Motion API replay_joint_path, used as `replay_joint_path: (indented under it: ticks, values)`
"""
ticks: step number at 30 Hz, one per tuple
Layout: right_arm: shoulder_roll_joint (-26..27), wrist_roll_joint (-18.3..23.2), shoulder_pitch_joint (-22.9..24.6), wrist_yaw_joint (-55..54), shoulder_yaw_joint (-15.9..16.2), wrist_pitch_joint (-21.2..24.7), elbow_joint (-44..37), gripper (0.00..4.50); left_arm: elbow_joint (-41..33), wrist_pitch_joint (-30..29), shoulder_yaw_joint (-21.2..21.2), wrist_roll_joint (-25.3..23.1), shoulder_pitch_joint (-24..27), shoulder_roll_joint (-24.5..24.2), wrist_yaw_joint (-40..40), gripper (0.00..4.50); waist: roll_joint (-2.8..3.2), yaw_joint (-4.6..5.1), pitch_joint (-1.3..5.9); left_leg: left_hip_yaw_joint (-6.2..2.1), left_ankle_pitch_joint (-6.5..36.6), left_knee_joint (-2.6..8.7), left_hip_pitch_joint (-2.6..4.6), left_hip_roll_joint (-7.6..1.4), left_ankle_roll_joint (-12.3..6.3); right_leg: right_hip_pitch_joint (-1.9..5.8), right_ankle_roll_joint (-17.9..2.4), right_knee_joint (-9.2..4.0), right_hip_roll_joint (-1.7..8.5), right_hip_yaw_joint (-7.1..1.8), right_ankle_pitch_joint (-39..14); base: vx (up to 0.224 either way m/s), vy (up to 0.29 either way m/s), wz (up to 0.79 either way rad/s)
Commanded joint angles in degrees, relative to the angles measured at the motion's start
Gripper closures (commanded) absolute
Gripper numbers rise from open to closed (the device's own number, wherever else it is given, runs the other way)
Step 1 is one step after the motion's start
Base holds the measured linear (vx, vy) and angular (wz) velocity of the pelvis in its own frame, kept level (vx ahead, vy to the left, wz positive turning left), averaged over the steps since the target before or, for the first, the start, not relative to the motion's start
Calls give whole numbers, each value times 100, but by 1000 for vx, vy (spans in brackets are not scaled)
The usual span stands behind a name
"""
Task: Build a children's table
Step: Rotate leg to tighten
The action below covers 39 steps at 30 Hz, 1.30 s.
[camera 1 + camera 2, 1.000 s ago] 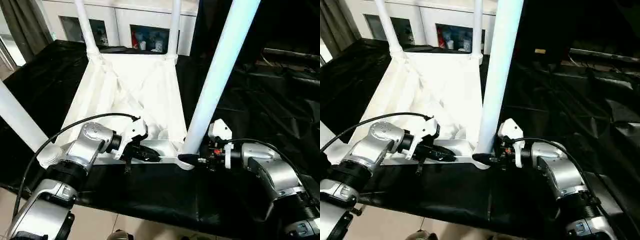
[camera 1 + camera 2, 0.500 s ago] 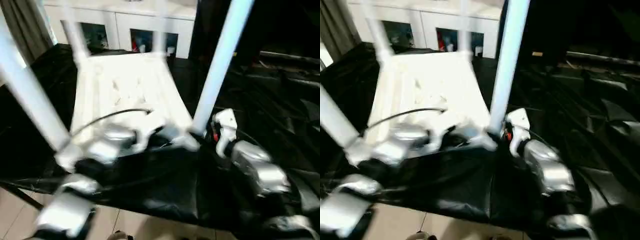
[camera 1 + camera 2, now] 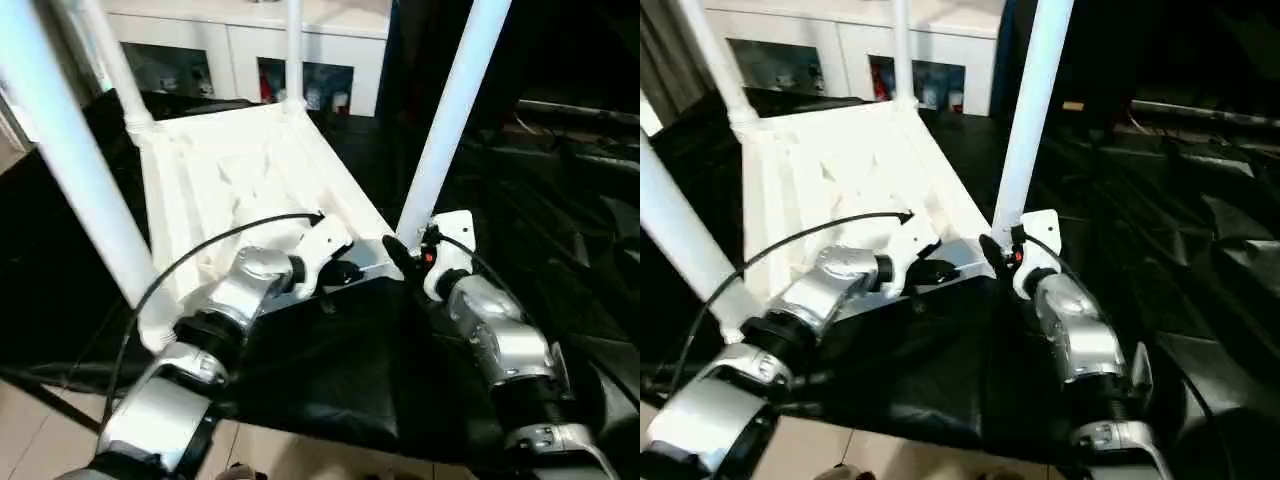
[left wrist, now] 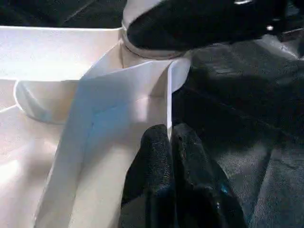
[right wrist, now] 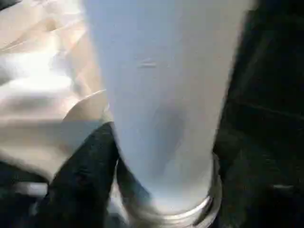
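Upturned children's table [image 3: 250, 170] being gripped at its near edge

Its thin rim is being pinched by the left gripper's [image 4: 170, 137] closed fingers; the corner leg [image 5: 161, 95] is being clasped by the right gripper's [image 3: 405, 262] spread fingers.

cloth [image 3: 330, 370]: black, creased, spread over the work surface
cabinet [image 3: 240, 45]: white, at 12 o'clock, objects behind its panes
floor [image 3: 40, 430]: pale tiles, at 7 o'clock
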<state>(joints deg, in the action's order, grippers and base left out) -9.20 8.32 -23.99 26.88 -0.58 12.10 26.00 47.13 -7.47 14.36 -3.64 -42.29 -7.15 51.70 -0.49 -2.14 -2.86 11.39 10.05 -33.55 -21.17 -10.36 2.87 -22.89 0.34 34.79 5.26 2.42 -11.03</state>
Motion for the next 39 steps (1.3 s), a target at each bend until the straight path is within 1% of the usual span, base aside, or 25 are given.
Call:
replay_joint_path:
  ticks: [1,2,3,4,5,6,7,9,10,11,12,13,14,16,18,19,23,24,25,26,27,29,34,36,39]
  values:
    - [-26,-82,78,746,648,-59,-45,121,-157,282,84,142,44,-21,307,450,-118,-13,327,-122,1397,400,10,-230,-348,220,-1052,-510,301,-199,-1559,0,0,0]
    - [-215,-112,109,1057,756,-148,-106,121,-253,326,111,188,91,-151,586,450,-117,-13,326,-121,1381,397,13,-234,-355,222,-1063,-504,305,-200,-1539,0,0,0]
    - [-238,-110,113,1096,765,-155,-117,121,-266,335,115,195,97,-168,626,450,-116,-14,337,-120,1298,385,5,-240,-388,242,-1099,-484,309,-201,-1415,0,0,0]
    - [-394,-96,145,1364,828,-205,-193,121,-352,396,138,240,142,-287,897,450,-110,-17,337,-120,1262,386,7,-248,-411,240,-1131,-478,311,-201,-1332,0,0,0]
    - [-580,-25,186,1718,873,-207,-322,121,-474,438,164,316,207,-441,1271,450,-112,-11,342,-113,1176,378,4,-253,-463,244,-1200,-456,301,-201,-1130,0,0,0]
    - [-621,-1,195,1799,878,-196,-356,121,-505,439,169,336,223,-476,1357,450,-108,-14,347,-107,1131,368,7,-247,-489,251,-1246,-440,296,-202,-1014,0,0,0]
    - [-700,63,210,1967,877,-163,-429,121,-562,429,180,370,253,-551,1527,450,-100,-16,359,-90,960,352,22,-254,-598,246,-1409,-401,289,-204,-626,0,0,0]
    - [-923,230,255,2412,862,-141,-598,121,-671,442,222,415,331,-768,1946,450,-94,-27,363,-89,870,342,16,-258,-660,267,-1530,-369,287,-194,-441,0,0,0]
    - [-923,230,255,2412,862,-141,-598,121,-671,442,222,415,331,-768,1946,450,-85,-27,355,-87,860,348,20,-275,-681,257,-1571,-363,286,-194,-393,0,0,0]
    - [-1036,291,277,2660,855,-150,-651,121,-711,449,231,444,364,-872,2152,450,-72,-27,353,-90,872,350,25,-279,-672,258,-1587,-363,286,-192,-393,0,0,0]
    - [-1044,293,278,2676,856,-155,-654,121,-716,445,232,446,367,-881,2168,450,-62,-40,358,-87,902,347,44,-287,-661,248,-1612,-359,286,-190,-399,0,0,0]
    - [-1229,352,315,3033,875,-226,-697,121,-818,353,230,529,420,-1059,2522,450,-53,-64,348,-84,956,354,54,-303,-610,242,-1662,-354,285,-188,-435,0,0,0]
    - [-1243,359,317,3062,877,-228,-699,121,-826,344,228,537,423,-1071,2550,450,-51,-80,349,-83,967,352,55,-308,-592,248,-1668,-346,280,-185,-429,0,0,0]
    - [-1424,391,357,3399,968,-265,-742,121,-961,207,250,623,477,-1250,2909,450,-38,-110,343,-78,1019,357,64,-330,-545,234,-1695,-331,280,-184,-424,0,0,0]
    - [-1461,382,370,3479,1001,-277,-760,121,-988,177,248,654,484,-1283,2972,450,-44,-126,341,-69,1046,355,66,-324,-507,225,-1692,-330,285,-191,-428,0,0,0]
    - [-1489,373,380,3558,1034,-266,-774,121,-1010,156,240,680,486,-1309,3026,450,-50,-133,335,-69,1156,359,69,-315,-451,220,-1673,-349,295,-192,-588,0,0,0]
    - [-1497,337,390,3637,1109,-253,-780,121,-1022,140,211,701,469,-1320,3059,450,-62,-127,330,-85,1250,367,53,-304,-351,229,-1567,-375,314,-202,-858,0,0,0]
    - [-1488,332,389,3638,1123,-245,-777,138,-1018,149,201,702,460,-1316,3046,450,-62,-126,330,-87,1244,368,52,-305,-343,228,-1555,-377,315,-202,-869,0,0,0]
    - [-1488,332,389,3638,1123,-245,-777,148,-1018,149,201,702,460,-1316,3046,450,-66,-123,341,-86,1152,360,51,-300,-353,233,-1554,-364,309,-202,-741,0,0,0]
    - [-1469,372,380,3660,1119,-195,-778,148,-1024,155,207,707,458,-1318,3055,450,-66,-123,341,-86,1152,360,51,-300,-353,233,-1554,-364,309,-202,-741,0,0,0]
    - [-1464,382,377,3667,1117,-182,-778,158,-1024,158,208,707,457,-1317,3056,450,-67,-125,348,-81,1034,349,42,-295,-407,243,-1584,-344,304,-200,-551,0,0,0]
    - [-1462,393,376,3681,1120,-165,-784,173,-1033,144,210,714,460,-1315,3062,450,-61,-129,352,-80,952,341,40,-296,-452,244,-1619,-330,301,-193,-426,0,0,0]
    - [-1482,422,401,3777,1142,-112,-824,180,-1058,125,191,705,461,-1317,3043,450,-59,-136,354,-77,980,338,49,-301,-460,245,-1643,-330,299,-187,-464,0,0,0]
    - [-1466,435,419,3783,1144,-79,-835,181,-1025,146,165,679,446,-1299,2918,450,-64,-139,361,-78,943,335,46,-302,-466,250,-1647,-321,299,-186,-431,0,0,0]
    - [-1356,448,473,3525,1041,-9,-834,181,-891,196,90,597,402,-1175,2488,450,-68,-144,363,-74,927,328,52,-301,-465,242,-1662,-325,303,-191,-393,0,0,0]
